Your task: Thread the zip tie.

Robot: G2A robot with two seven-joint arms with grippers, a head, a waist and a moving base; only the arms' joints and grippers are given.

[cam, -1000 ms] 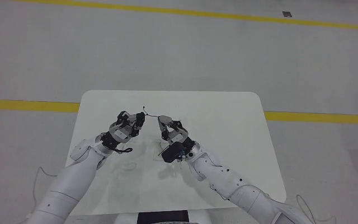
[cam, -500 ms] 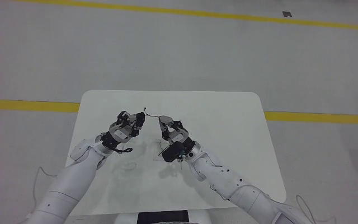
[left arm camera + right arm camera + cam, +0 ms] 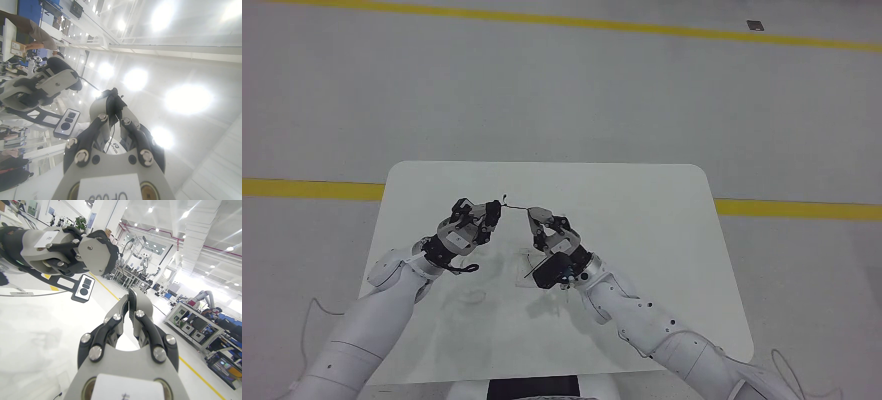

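Fingers (image 3: 140, 307) of the right gripper (image 3: 129, 297) were pressed together on one end of the single thin black zip tie (image 3: 123, 270). From there the tie ran up to the left gripper (image 3: 98, 255), just beside it. In the left wrist view, the left gripper (image 3: 113, 95) had its two fingers (image 3: 98, 108) closed as well, pinching the tie's other end at their tips. The strand (image 3: 90, 85) crossed the short gap to the right gripper (image 3: 54, 83).

From above, the one zip tie (image 3: 515, 207) showed as a short dark line bridging the two grippers, the left gripper (image 3: 482, 215) and the right gripper (image 3: 540, 222). Both were held near each other over the middle-left part of the one white counter (image 3: 662, 200), with the tie off its surface.

Two yellow lines (image 3: 792, 208) crossed the grey floor (image 3: 642, 100) around the counter.
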